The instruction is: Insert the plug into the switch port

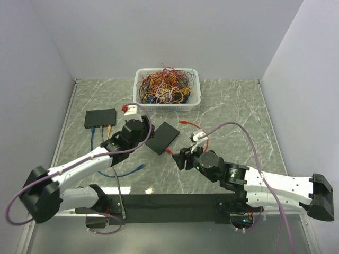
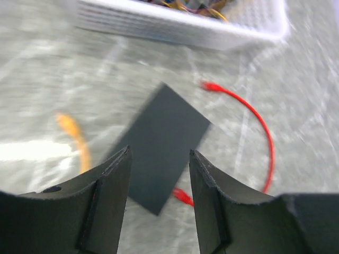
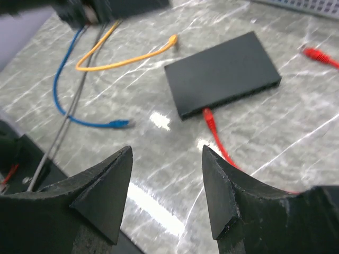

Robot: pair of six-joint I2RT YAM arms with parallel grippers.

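Note:
A black switch [image 1: 163,137] lies flat at the table's middle. It also shows in the left wrist view [image 2: 161,140] and the right wrist view [image 3: 222,74]. A red cable [image 1: 204,138] curves to its right. One red plug [image 3: 210,119] sits against the switch's near port face, and I cannot tell whether it is seated. It also shows in the left wrist view [image 2: 183,196]. The other red plug [image 1: 183,121] lies loose behind. My left gripper [image 2: 160,153] is open and empty over the switch's left side. My right gripper [image 3: 167,153] is open and empty, just short of the plug.
A second black switch [image 1: 100,118] sits at the left with a blue cable [image 3: 114,124] and a yellow cable [image 3: 127,55] running from it. A white basket [image 1: 139,84] full of tangled cables stands at the back. A black mat [image 1: 169,201] lies along the near edge.

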